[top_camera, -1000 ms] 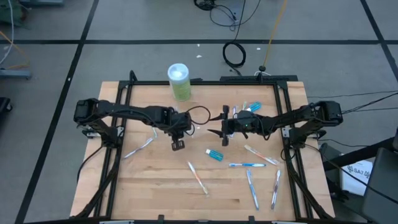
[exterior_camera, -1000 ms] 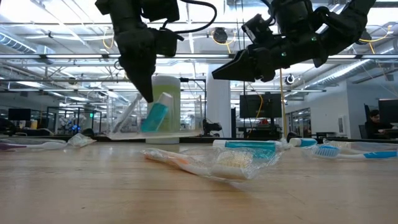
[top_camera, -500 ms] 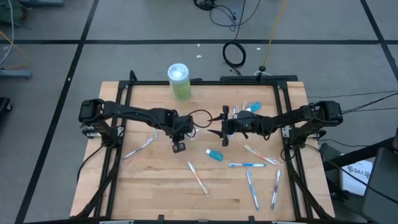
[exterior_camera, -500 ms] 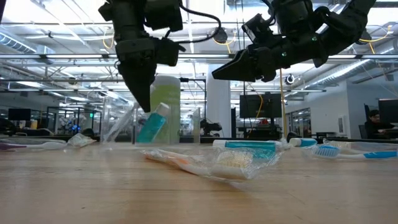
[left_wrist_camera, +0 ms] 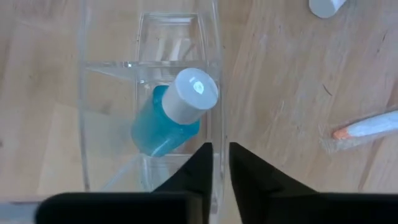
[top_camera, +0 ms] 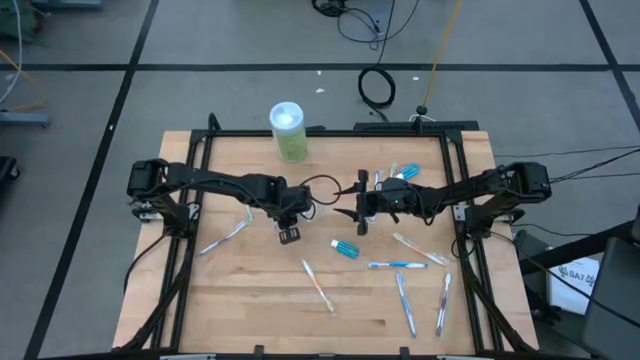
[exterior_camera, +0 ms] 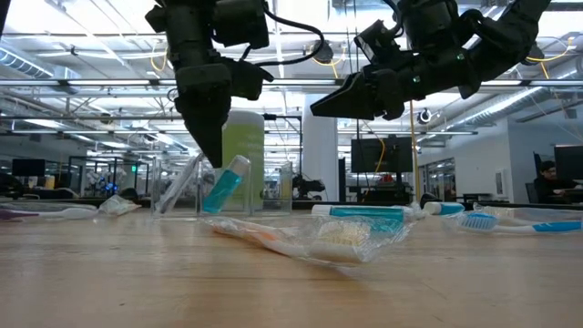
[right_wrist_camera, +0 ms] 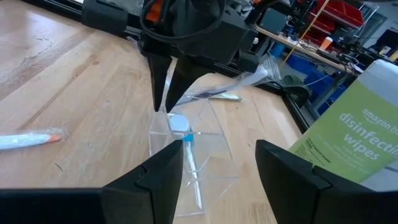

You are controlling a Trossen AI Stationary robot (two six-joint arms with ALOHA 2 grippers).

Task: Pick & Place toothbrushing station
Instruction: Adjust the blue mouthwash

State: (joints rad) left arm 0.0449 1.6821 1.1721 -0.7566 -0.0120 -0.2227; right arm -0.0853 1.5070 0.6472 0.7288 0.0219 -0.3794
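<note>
One blue tube (left_wrist_camera: 169,118) leans inside clear cup (left_wrist_camera: 99,124); left gripper (left_wrist_camera: 216,163) above cup rim, fingers narrowly parted, gripping nothing. Right gripper (top_camera: 345,213) beside cup, half open, empty.

You have a pale wooden table (top_camera: 250,300) under you, its grain fine and its finish matt, with faint scratches showing in the left wrist view. The clear plastic cup (left_wrist_camera: 149,124) is glossy and see-through, its walls catching light. Inside it, the blue tube (left_wrist_camera: 166,123) looks like smooth, slightly shiny plastic with a glossy white cap. The toothbrush (exterior_camera: 301,239) nearest you in the low view lies in crinkled clear film. The green container (right_wrist_camera: 348,137) is translucent plastic, and the gripper fingers (left_wrist_camera: 193,171) are matt black.
</note>
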